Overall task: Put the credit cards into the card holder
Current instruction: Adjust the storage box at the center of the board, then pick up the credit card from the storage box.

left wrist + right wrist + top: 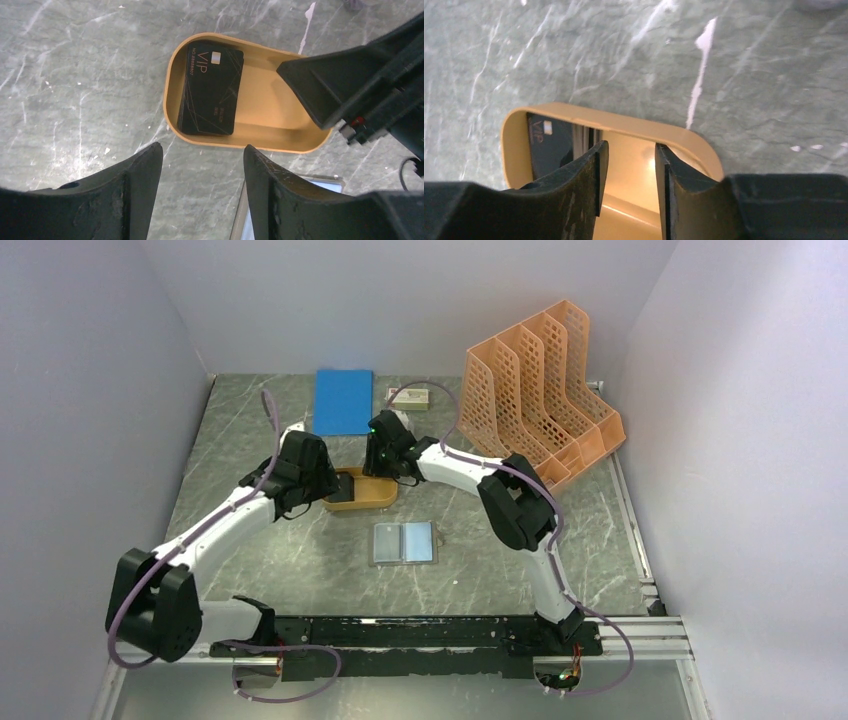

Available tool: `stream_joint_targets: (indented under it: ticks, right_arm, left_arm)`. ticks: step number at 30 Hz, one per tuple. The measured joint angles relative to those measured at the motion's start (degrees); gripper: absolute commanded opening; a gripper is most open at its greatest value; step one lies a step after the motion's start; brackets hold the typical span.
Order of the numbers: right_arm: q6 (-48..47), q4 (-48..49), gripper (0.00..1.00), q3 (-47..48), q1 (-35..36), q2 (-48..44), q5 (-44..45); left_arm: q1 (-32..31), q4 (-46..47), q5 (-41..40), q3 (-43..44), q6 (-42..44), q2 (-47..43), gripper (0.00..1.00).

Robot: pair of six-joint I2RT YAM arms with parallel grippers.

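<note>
since the credit cards sit in a neat black stack at one end of the orange tray, close against its rim, there is little room to get under an edge, which probably explains why both arms gather here. the right fingers hang over the bare half of the tray, just beside the stack, parted a little with nothing between them; from that side they could nudge or pinch the top card. the left fingers hover outside the tray's wall, spread wide and empty, placed perhaps to steady the tray or receive a card. the card holder lies opened flat on the bench, apart from the tray and nearer the arm bases, its pale inner faces up so a card can slide in. no card shows in it as far as i can tell; the task looks to be at its first pick.
</note>
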Motion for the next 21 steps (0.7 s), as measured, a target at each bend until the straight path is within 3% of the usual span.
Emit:
stream_joint_targets:
  ticks: [4,6,12,21]
  right_arm:
    - [-0.6,2.8,0.5,-2.0,0.3,-0.5,-4.0]
    - [-0.5,3.7,0.53,-2.5,0.7,-0.5,-5.6]
    - [1.0,6.9,0.67,-2.7,1.6,-0.5,-9.9]
    - [3.2,9.6,0.69,-4.5,1.7,-0.5,-11.1]
  left_arm:
    - [1.0,2.1,1.1,0.0,0.6,4.4,0.45]
    - [1.8,2.6,1.3,0.3,1.0,6.4,0.43]
    - [3.8,4.9,3.6,1.3,1.5,9.0,0.45]
    - [3.9,7.8,5.2,4.4,2.0,13.0,0.56]
